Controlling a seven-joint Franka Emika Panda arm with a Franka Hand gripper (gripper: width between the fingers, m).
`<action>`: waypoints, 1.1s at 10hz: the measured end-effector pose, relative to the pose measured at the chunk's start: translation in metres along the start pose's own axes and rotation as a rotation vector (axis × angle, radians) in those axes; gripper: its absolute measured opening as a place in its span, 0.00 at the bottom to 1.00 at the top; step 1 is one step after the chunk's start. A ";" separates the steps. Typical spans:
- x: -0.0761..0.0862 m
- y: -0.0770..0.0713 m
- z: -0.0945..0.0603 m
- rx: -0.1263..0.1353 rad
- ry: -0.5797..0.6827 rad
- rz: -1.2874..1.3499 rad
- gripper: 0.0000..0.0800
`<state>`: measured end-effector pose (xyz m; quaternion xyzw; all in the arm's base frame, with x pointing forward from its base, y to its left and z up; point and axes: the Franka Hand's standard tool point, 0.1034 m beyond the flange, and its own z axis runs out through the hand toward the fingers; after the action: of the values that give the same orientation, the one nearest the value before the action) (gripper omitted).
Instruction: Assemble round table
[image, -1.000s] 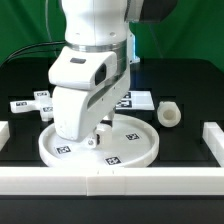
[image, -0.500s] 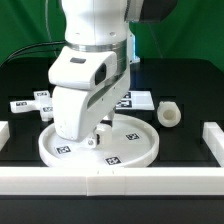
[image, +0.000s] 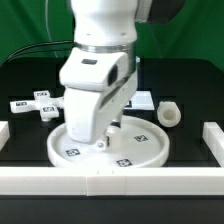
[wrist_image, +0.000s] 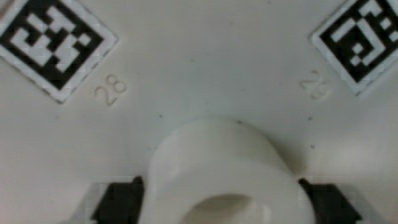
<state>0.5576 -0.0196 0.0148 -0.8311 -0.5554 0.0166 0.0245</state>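
Note:
The large round disc (image: 140, 150) lies flat on the black table in the exterior view, tags facing up. My gripper (image: 103, 140) stands on its middle, and the arm hides the disc's centre. In the wrist view the disc's tagged face (wrist_image: 196, 90) fills the frame, and my gripper (wrist_image: 217, 200) is shut on the raised white hub (wrist_image: 217, 165), with a dark finger (wrist_image: 118, 200) on each side. The short cylindrical leg (image: 170, 113) lies at the exterior view's right. The cross-shaped foot (image: 38, 105) lies at the exterior view's left.
White border rails run along the front (image: 110, 182), the right (image: 213, 135) and the left (image: 3, 130) of the table. The marker board (image: 140, 99) lies behind the arm, mostly hidden.
My gripper and the round disc have slid together toward the exterior view's right. The leg and the foot have not moved.

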 end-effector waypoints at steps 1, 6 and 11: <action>0.007 -0.001 0.000 -0.001 0.001 -0.004 0.51; 0.036 -0.007 0.000 0.001 0.005 -0.022 0.51; 0.054 -0.014 0.000 -0.001 0.005 0.000 0.51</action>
<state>0.5656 0.0354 0.0154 -0.8312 -0.5553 0.0143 0.0255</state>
